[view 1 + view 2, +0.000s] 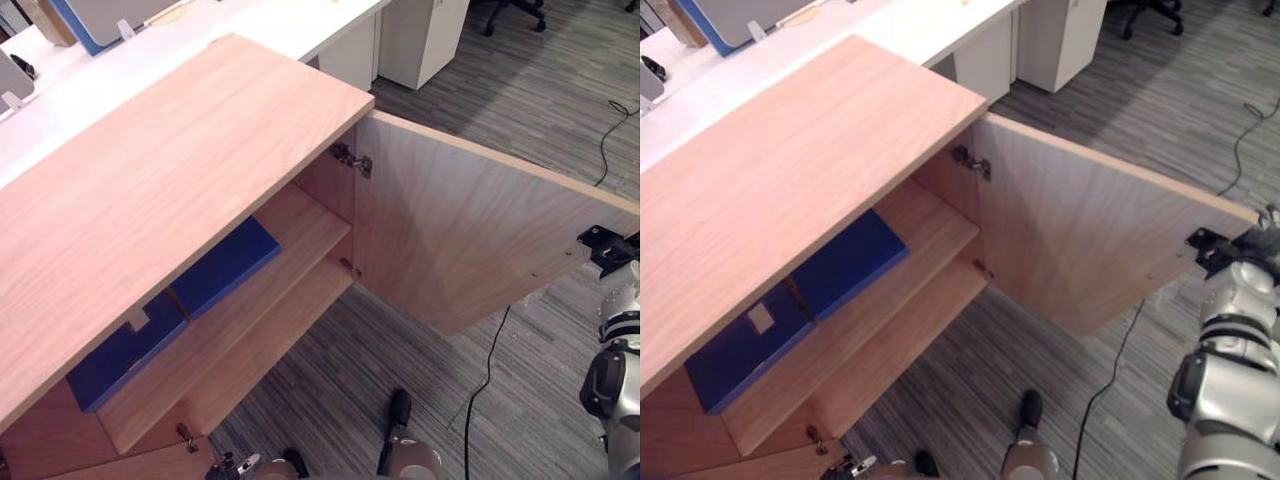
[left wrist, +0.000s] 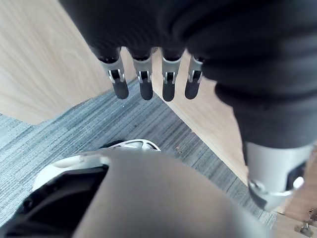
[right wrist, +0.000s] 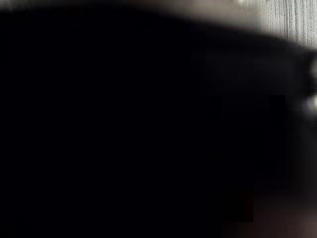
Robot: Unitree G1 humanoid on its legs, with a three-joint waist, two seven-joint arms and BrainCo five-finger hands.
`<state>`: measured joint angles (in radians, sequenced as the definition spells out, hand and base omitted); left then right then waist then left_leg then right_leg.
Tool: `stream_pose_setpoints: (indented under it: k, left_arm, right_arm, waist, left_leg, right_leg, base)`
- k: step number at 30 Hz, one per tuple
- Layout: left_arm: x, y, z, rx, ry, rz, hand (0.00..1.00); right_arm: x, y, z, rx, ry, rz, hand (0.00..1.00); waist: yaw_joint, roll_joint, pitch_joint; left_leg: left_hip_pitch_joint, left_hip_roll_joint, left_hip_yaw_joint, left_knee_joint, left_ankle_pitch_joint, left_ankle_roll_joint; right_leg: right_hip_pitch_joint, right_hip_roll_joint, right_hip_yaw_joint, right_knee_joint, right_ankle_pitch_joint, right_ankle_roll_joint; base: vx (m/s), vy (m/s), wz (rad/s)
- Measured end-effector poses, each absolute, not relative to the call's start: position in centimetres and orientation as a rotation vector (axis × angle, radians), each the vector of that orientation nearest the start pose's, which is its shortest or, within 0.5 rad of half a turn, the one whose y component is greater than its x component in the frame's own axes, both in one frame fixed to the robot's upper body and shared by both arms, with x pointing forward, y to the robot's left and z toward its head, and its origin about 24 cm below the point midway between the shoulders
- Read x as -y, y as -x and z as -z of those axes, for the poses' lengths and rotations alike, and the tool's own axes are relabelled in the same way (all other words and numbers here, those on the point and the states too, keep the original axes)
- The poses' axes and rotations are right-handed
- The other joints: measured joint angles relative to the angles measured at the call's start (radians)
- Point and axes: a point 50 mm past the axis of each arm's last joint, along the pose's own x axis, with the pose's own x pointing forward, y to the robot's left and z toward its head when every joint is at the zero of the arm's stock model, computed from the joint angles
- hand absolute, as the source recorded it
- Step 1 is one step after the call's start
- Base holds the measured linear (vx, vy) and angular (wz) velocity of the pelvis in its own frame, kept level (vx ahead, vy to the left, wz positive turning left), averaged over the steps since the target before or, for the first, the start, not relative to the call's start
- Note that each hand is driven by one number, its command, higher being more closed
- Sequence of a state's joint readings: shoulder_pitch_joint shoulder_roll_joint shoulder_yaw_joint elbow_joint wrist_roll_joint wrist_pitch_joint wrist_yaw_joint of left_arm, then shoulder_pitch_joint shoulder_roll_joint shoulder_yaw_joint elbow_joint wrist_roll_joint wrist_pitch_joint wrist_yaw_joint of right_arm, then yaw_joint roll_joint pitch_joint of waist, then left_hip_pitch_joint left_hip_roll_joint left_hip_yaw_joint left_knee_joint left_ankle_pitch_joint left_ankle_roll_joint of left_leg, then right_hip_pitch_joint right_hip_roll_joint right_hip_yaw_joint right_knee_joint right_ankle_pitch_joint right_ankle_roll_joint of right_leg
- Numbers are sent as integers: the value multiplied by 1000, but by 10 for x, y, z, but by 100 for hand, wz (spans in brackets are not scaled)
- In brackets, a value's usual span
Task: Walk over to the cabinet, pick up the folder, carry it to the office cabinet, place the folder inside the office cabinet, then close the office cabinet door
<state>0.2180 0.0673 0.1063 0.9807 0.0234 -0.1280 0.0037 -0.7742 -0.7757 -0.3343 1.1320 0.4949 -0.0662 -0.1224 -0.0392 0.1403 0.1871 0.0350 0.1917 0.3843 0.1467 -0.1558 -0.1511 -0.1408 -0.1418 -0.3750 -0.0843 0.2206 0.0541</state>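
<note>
White desk (image 1: 300, 20) at the back, white drawer unit (image 1: 420, 40) beneath it, grey panel with blue edge (image 1: 110, 15), grey striped carpet (image 1: 500, 100)

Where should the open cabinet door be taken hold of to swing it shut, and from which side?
At its free outer edge, farthest from the hinges, where the right hand is. The cabinet door stands wide open and its plain inner face shows no handle, so coming round to the outer face from the robot's right and pushing inward likely gives the most leverage.
</note>
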Motion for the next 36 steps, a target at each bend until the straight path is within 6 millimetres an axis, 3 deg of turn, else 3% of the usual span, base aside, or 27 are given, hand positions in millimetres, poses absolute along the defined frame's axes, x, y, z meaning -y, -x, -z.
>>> stream_pose_setpoints:
  k: [6,9,12,16,21,23,25,29,32,36]
  left_arm:
    - [-195,-65,160,-1052,-67,-123,0]
    - [-194,-65,160,-1051,-78,-107,0]
    - [-195,-65,160,-1051,-82,-83,0]
    - [-197,-63,160,-1063,-96,-49,0]
    - [-203,-74,157,-1035,-143,1,0]
    - [-205,-77,156,-1023,-148,-3,0]
    - [-210,-77,155,-1024,-154,-16,0]
    - [-229,-75,153,-1035,-162,-76,0]
    - [-235,-75,152,-1041,-139,-100,0]
    - [-240,-70,154,-1065,-106,-131,0]
  right_arm:
    - [394,-326,-146,-28,-11,660,0]
    - [381,-334,-143,-91,150,517,0]
    - [363,-341,-148,-158,440,290,0]
    - [327,-325,-145,-217,809,-108,0]
    - [237,-292,-118,-213,818,-753,0]
    - [219,-277,-107,-228,795,-913,0]
    - [218,-268,-97,-274,774,-978,0]
    - [210,-254,-88,-300,751,-1059,0]
    - [198,-249,-93,-266,745,-1125,0]
    - [196,-248,-92,-279,740,-1138,0]
  waist:
    - [-11,0,5]
    - [-16,-5,10]
    - [-25,-11,19]
    - [-30,-15,23]
    - [-17,-28,28]
    - [-14,-35,27]
    - [-4,-50,24]
    - [0,-107,4]
    - [6,-124,-12]
    - [32,-124,-18]
  left_leg:
    - [-2,0,-6,-3,12,-2]
    - [-5,4,-9,-2,20,-6]
    - [-15,16,-9,2,24,-11]
    - [-17,52,-14,6,21,-12]
    - [-22,77,-77,-11,28,-4]
    - [-32,76,-102,-25,40,-9]
    - [-34,71,-105,-35,50,-19]
    - [-36,60,-105,-38,51,-19]
    - [-40,45,-115,-37,49,-18]
    - [-53,28,-132,-33,48,-16]
  right_leg:
    - [1,2,-2,-1,5,-6]
    - [1,7,-2,-1,8,-11]
    - [-12,20,8,-7,-3,-12]
    - [-16,66,19,-6,-9,-24]
    - [-17,110,7,-5,-28,-51]
    - [-20,108,-11,-1,-30,-55]
    - [-26,106,-14,-1,-29,-57]
    - [-29,101,-13,-1,-19,-64]
    - [-29,86,-14,-1,-16,-59]
    - [-29,66,-26,-1,-10,-52]
  base:
    - [-30,1,1]
    - [-107,-15,-2]
    - [-129,-41,-9]
    - [-46,-81,-12]
    - [27,-89,2]
    - [74,-35,26]
    - [89,4,11]
    - [93,22,1]
    - [94,42,5]
    - [39,35,14]
